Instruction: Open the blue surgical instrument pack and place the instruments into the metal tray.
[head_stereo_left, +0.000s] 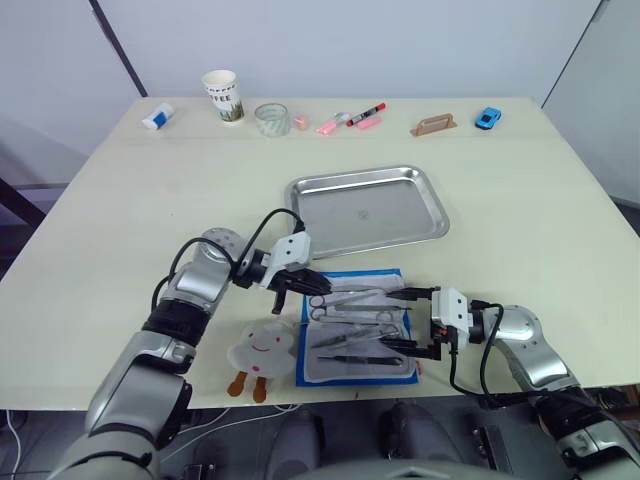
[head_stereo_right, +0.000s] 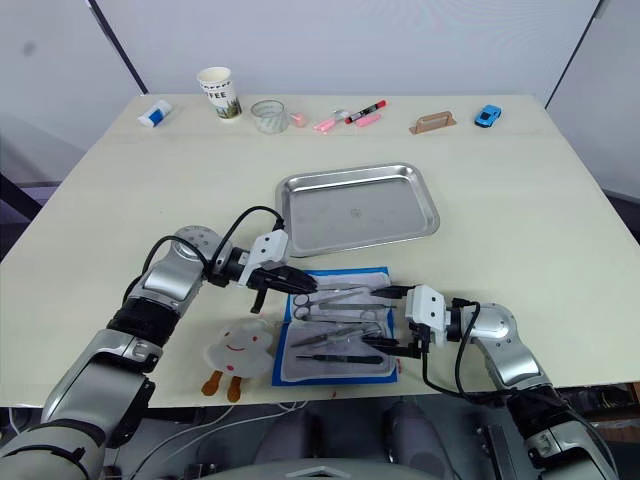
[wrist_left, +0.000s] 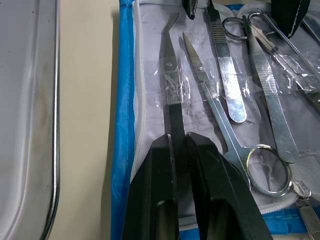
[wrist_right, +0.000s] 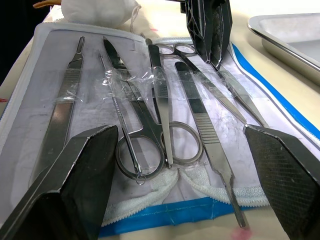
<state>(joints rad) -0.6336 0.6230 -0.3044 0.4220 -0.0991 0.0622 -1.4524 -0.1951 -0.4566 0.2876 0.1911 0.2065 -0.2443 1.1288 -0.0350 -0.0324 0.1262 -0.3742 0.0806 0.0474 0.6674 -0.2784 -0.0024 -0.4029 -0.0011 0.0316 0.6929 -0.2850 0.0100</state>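
Observation:
The blue surgical instrument pack (head_stereo_left: 340, 366) lies open near the table's front edge, pale lining up. Several slim silver and dark instruments (wrist_right: 150, 127) rest side by side on the lining under clear strips. My left gripper (head_stereo_left: 312, 287) sits at the pack's far left corner. In the left wrist view its fingers (wrist_left: 150, 170) are shut on a dark curved instrument (wrist_left: 169, 60) that still lies on the lining. My right gripper (head_stereo_left: 400, 320) hovers open and wide at the pack's right edge, holding nothing. The metal tray (head_stereo_left: 365, 215) stands just beyond the pack.
A white plush toy (head_stereo_left: 262, 348) lies left of the pack, at the front edge. Along the far edge stand a paper cup (head_stereo_left: 223, 96), a clear round container (head_stereo_left: 271, 118), pink and red markers (head_stereo_left: 352, 118), a brown item (head_stereo_left: 435, 124) and a blue toy car (head_stereo_left: 487, 118).

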